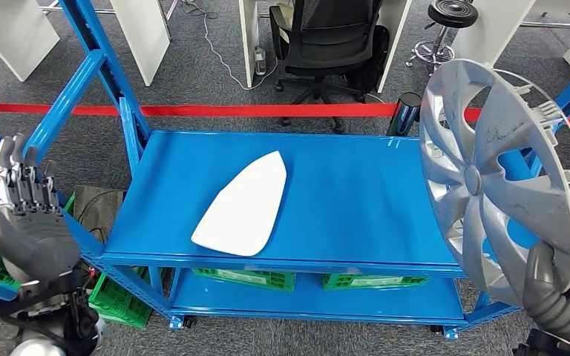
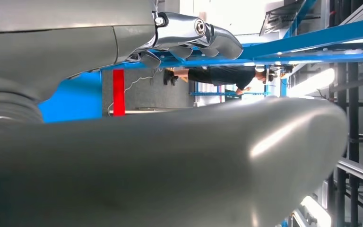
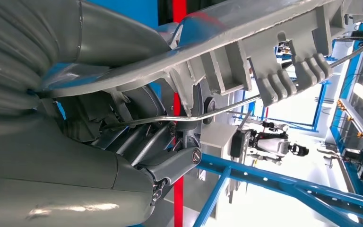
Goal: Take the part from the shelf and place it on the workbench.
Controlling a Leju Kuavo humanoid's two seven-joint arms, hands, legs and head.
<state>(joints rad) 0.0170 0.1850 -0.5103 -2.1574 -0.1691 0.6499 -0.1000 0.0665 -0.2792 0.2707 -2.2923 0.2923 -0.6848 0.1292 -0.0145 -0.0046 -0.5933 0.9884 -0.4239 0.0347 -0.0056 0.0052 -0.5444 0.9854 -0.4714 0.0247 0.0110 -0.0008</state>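
The right hand (image 1: 545, 285) grips the grey wheel cover (image 1: 501, 178) by its lower rim, lifted clear beside the blue shelf (image 1: 356, 193). Left hand (image 1: 22, 196) hangs empty, fingers (image 1: 15, 167) apart. Keeping the cover upright while turning toward the counter should avoid clipping the shelf posts.
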